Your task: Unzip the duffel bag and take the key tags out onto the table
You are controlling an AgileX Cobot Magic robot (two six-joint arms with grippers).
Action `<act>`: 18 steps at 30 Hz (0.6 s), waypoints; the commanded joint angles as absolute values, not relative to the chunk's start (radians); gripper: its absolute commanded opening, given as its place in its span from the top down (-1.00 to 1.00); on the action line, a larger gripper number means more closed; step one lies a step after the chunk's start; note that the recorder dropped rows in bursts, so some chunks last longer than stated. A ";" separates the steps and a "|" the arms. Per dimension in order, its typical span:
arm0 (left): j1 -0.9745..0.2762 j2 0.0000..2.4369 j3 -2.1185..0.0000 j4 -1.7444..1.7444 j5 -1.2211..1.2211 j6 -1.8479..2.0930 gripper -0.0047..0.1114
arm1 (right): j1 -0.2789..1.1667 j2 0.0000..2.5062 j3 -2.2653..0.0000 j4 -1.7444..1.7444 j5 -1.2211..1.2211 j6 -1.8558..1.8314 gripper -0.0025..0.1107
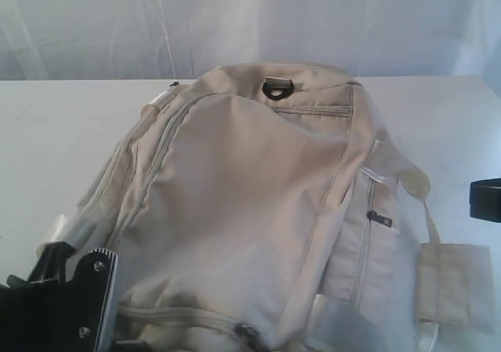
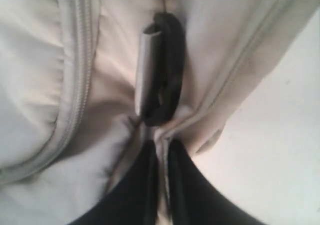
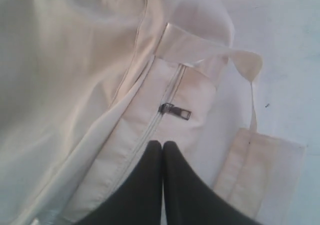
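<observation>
Backdrop: a white curtain (image 1: 235, 16) hangs behind a plain white bench (image 1: 55, 125).
Exterior, bag: the cream duffel bag (image 1: 250, 203) lies across the middle of the bench. It has a black D-ring (image 1: 278, 88) at its far end, and the zip tracks seen here are closed.
Exterior, side: a small dark zip pull (image 1: 378, 219) sits on the right side pocket. A pale strap pad (image 1: 454, 281) lies flat on the bench just beside the bag.
Exterior, arms: the left arm (image 1: 70, 305) is at the bag's near left corner, with its fingers hidden from this view. A black bit of the right arm (image 1: 485, 199) shows at the right edge.
Left wrist, claw: the left claw (image 2: 161, 145) is narrow, with a thin pale fold of the bag pinched between its fingers.
Left wrist, only here: a black ring (image 2: 167, 70) with a grey bar lies just past the fingertips, with a closed zip track beside it. I cannot tell if it is the far D-ring.
Right wrist, claw: the right claw (image 3: 163, 145) has its fingers pressed together and holds nothing. It is up in the air to the right of the bag, clear of the cloth.
Right wrist, only here: the strap folds down to the pad (image 3: 265, 177).
</observation>
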State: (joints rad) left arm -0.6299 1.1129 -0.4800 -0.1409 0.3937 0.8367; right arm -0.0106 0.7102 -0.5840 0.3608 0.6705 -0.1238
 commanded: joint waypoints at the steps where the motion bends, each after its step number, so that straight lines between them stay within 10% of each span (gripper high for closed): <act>1: -0.631 1.115 -0.514 0.398 0.518 0.367 0.92 | -0.007 0.711 -0.572 0.361 0.647 -0.139 0.96; 9: -0.631 1.115 -0.560 1.126 0.760 -0.492 0.86 | -0.007 0.711 -0.557 0.361 0.625 -0.161 0.96; 18: -0.631 1.102 -0.632 0.925 0.781 -0.610 -0.22 | -0.007 0.758 -0.566 0.417 0.578 -0.237 0.78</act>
State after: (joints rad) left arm -0.6321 1.1199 -0.5897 1.0166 0.7416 -0.5226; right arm -0.0106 0.7292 -0.5466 0.3804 0.5952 -0.1843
